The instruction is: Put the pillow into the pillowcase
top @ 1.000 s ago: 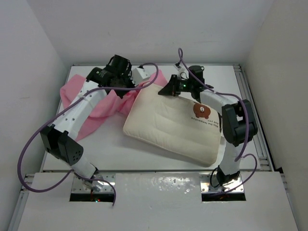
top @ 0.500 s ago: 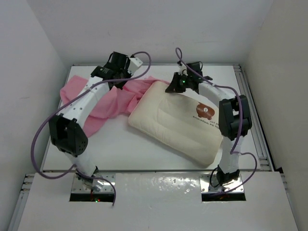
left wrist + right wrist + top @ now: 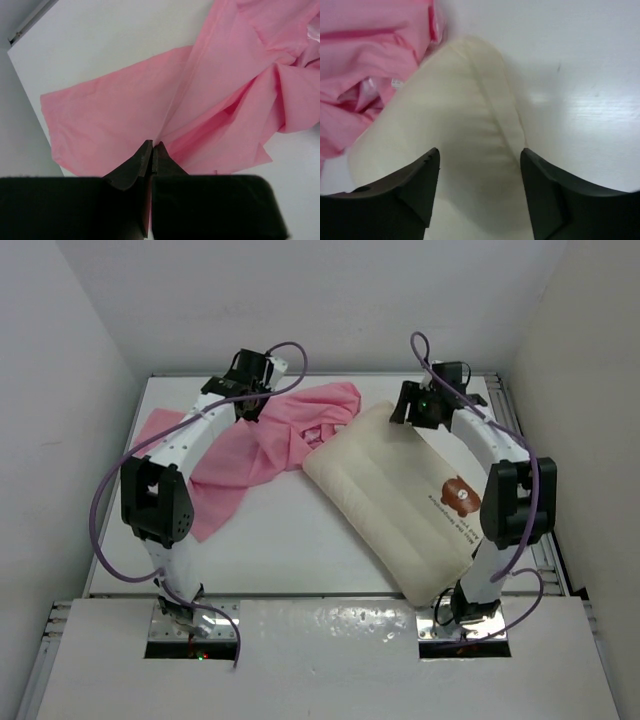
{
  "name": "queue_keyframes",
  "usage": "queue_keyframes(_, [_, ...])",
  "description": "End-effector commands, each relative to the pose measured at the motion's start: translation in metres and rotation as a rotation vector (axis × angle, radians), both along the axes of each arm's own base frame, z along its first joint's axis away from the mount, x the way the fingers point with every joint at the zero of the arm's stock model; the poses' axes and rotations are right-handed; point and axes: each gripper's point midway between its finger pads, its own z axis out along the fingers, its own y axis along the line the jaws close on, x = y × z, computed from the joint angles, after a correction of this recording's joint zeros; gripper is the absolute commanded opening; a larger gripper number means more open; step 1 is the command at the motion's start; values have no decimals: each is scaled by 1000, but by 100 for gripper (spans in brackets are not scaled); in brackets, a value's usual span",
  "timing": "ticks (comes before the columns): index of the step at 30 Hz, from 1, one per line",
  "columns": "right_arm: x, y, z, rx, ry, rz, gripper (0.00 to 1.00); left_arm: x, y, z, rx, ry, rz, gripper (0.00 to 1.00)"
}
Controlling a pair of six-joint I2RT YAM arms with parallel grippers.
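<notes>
The cream-white quilted pillow (image 3: 390, 490) lies slantwise on the right half of the table, its bear print (image 3: 460, 495) near the right arm. Its far corner (image 3: 465, 115) lies just below my right gripper (image 3: 402, 410), whose jaws (image 3: 480, 152) stand open with nothing in them. The pink pillowcase (image 3: 250, 455) lies crumpled and spread at the back left, and its right end touches the pillow's far corner. My left gripper (image 3: 250, 408) is over its middle, shut (image 3: 152, 145) on a fold of the pink fabric (image 3: 125, 105). Pink cloth also shows at the left of the right wrist view (image 3: 365, 60).
The white table (image 3: 280, 540) is walled at the back and both sides (image 3: 100, 510), with a metal rail (image 3: 522, 440) along its right edge. Purple cables loop from both arms. The arm bases sit in a white front panel (image 3: 320, 630).
My right gripper has opened and let go of the pillow's far corner. The pillow has swung right and turned. The pillowcase's left part has shifted slightly towards the front right, and more of its right end shows.
</notes>
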Motion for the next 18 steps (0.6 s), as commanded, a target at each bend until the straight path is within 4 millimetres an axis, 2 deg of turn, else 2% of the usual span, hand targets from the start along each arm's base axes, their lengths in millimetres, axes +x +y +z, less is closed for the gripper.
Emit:
queue_keyframes(1, [23,-18,23,-110,-31,-6,67,0,-9,21,-71,-36,-9,0])
queue_keyframes(2, [30,-11,39,-123,-67,18,69,0,-8,24,-73,-37,-6,0])
queue_keyframes(5, [32,39,61,-207,-210,169,77,-3,-6,40,-86,-59,2,0])
queue_keyframes(6, [23,71,72,-222,-263,246,80,-2,-4,48,-92,-78,9,0])
queue_keyframes(8, [12,108,75,-201,-322,341,85,-5,1,63,-113,-107,27,0])
queue_keyframes(9, [2,150,87,-117,-392,452,86,-6,1,66,-122,-110,24,0])
queue_keyframes(10, [-7,170,83,-58,-395,500,87,-10,0,66,-126,-104,13,0])
queue_keyframes(11, [-12,199,92,4,-448,546,88,-15,-3,71,-143,-105,-8,0])
queue_keyframes(12, [-18,219,76,80,-400,569,88,-19,-5,71,-150,-101,-20,0])
queue_keyframes(13, [-15,235,80,123,-421,585,88,-24,-5,66,-155,-85,-31,0])
queue_keyframes(15, [-20,262,63,177,-359,603,88,-31,-4,61,-151,-69,-31,0])
queue_keyframes(16, [-12,273,42,183,-320,591,87,-34,-2,58,-149,-62,-25,0])
queue_keyframes(18, [-7,283,24,209,-293,570,87,-41,-1,49,-148,-36,-25,0])
